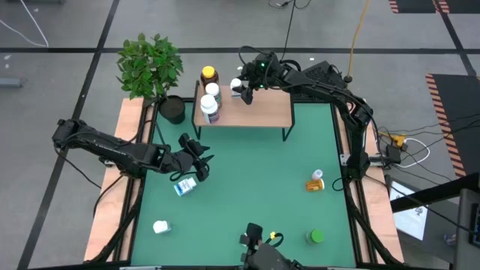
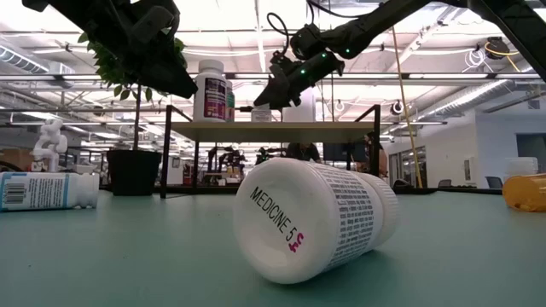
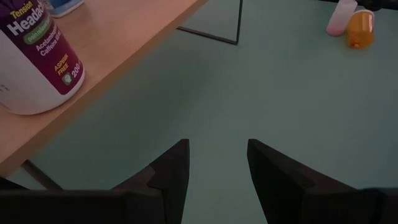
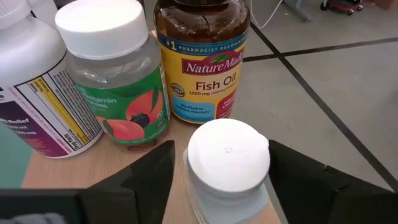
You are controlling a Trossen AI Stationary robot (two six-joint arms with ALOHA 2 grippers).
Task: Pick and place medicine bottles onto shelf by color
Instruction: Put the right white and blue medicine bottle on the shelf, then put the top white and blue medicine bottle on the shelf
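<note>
**Fingers loosening beside a crowded row**

Fingers of the right gripper (image 4: 221, 180) stand parted around a white-capped bottle (image 4: 227, 158) on the shelf (image 1: 259, 112), near its back edge; a careless retreat could knock it into the fish oil bottle (image 4: 202, 59). Whether they touch is unclear. Left gripper (image 3: 217, 165) hangs half-open, empty, over the desk (image 1: 255, 180).

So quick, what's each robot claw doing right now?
Left gripper: open, holding nothing, above the green table.
Right gripper: open around a white-capped white plastic bottle on the wooden shelf.
</note>
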